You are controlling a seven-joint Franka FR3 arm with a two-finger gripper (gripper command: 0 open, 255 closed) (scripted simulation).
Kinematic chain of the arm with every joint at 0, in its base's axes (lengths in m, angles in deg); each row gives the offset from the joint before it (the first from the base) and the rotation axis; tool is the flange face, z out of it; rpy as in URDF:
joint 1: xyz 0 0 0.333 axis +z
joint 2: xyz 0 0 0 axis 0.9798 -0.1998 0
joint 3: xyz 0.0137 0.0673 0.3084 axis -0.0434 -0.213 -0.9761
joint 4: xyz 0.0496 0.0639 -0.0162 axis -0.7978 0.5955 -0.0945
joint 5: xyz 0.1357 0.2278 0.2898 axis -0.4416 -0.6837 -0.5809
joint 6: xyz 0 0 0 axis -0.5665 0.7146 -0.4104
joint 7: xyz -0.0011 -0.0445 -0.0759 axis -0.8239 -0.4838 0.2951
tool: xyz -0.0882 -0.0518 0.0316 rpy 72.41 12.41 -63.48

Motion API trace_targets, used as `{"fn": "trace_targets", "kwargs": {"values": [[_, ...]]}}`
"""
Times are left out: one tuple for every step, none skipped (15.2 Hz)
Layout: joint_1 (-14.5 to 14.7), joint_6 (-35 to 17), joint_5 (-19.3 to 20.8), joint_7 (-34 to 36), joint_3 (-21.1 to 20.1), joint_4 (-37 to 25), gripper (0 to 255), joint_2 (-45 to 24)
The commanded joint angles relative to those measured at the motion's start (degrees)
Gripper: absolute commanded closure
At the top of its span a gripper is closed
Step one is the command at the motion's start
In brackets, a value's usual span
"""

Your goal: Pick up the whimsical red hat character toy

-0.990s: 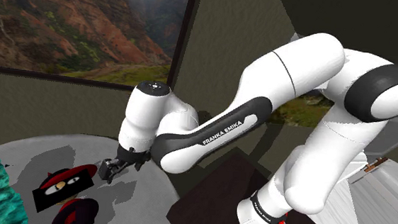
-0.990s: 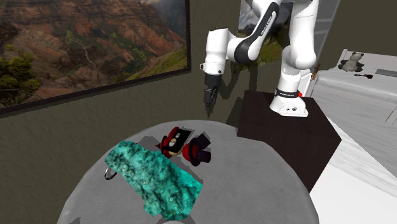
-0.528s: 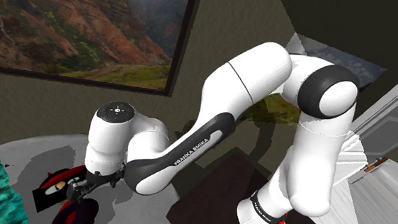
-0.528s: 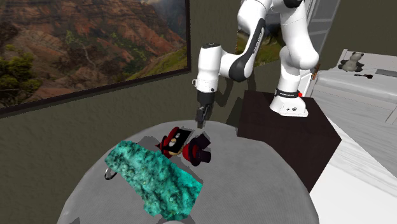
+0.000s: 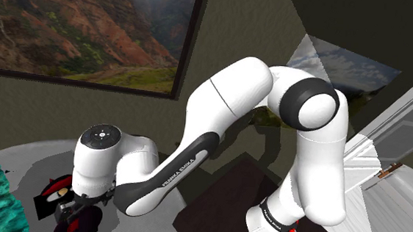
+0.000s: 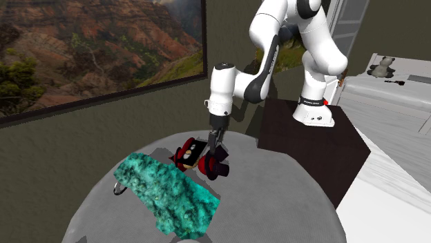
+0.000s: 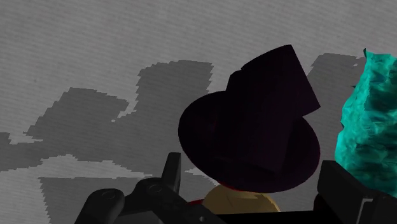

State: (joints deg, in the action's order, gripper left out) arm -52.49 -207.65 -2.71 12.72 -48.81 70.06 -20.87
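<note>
Two things matter for this grab, I reckon: come straight down toward the round grey surface (image 6: 297, 207), and don't drift toward the big crumpled teal sheet (image 6: 166, 190) lying near the target. A second red-and-black toy (image 6: 186, 152) sits just beside the target too, so the fingers should straddle only the one.

The hat toy (image 7: 254, 127) has a dark top hat with a wide brim, red in the second exterior view. It lies tipped over on the surface, on the side toward the stand. The claw (image 7: 254, 167) is open and hovers right over it, fingers spread. The hat sits between and just ahead of them, not touched as far as I can tell. I'd close low, under the brim — the crown looks slippy.
</note>
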Motion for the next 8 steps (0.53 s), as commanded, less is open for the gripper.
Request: {"fn": "trace_targets", "kwargs": {"values": [[0.65, -0.98, 0.74, 0.58, 0.72, -0.35, 0, -1.32], [1.05, -1.74, 1.26, 0.92, 1.25, -0.57, 0, -2.30], [1.06, -1.75, 1.25, 0.92, 1.25, -0.57, 0, -2.30], [1.06, -1.75, 1.25, 0.92, 1.25, -0.57, 0, -2.29], [1.10, -1.75, 1.27, 0.95, 1.27, -0.61, 255, -2.33], [1.06, -1.78, 1.26, 0.92, 1.27, -0.55, 255, -2.30], [1.03, -1.79, 1.26, 0.90, 1.27, -0.53, 255, -2.30], [1.04, -1.74, 1.25, 0.90, 1.25, -0.58, 255, -2.30]]}}
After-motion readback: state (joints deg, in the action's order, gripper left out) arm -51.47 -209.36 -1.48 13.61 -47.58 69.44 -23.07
